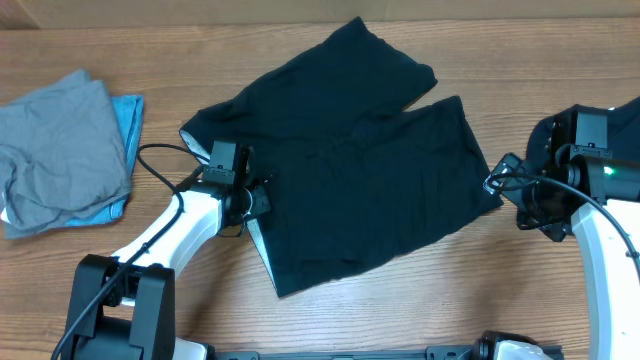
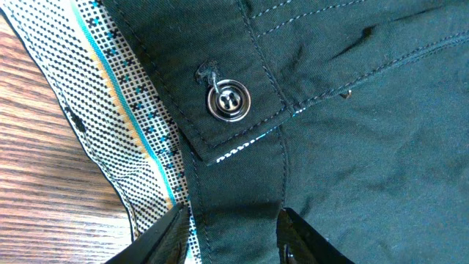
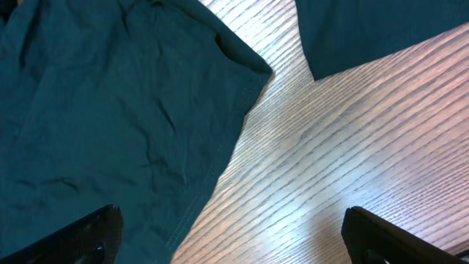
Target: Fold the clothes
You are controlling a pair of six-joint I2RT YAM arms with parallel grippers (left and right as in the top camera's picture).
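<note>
The pants, lying across the middle of the worktop, are showing plain black from overhead and reading as a dark teal-green in both wrist views. Their waistband lining is showing white with fine black dots. A turquoise stripe and a thin tan line are running along it, with black crosses beside them. A silver button is gleaming on the dark cloth, and pale teal stitching is tracing the seams. Toward the left edge, a grey garment is covering a light-blue piece. The worktop is showing brown wood grain.
</note>
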